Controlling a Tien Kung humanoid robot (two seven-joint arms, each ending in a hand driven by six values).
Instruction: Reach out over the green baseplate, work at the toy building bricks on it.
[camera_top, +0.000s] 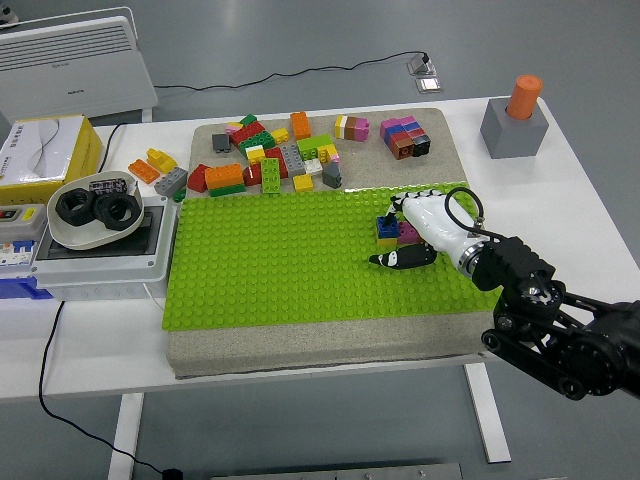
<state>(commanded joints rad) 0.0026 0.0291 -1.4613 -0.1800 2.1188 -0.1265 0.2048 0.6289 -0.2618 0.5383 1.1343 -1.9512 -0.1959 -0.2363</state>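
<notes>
The robot's right hand (418, 232) is reaching over the right part of the green baseplate (280, 255), and its curled fingers are touching a little stack of bricks (386, 229). The stack is sitting at the hand's 9 o'clock side. More loose bricks (270, 160) are lying past the baseplate, toward 12 o'clock.

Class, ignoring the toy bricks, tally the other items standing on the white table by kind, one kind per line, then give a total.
Grey block with orange cylinder: 1
Grey electrical box: 2
Bowl of black rings: 1
Yellow box: 1
Green baseplate: 1
Grey mat: 1
Total: 7
</notes>
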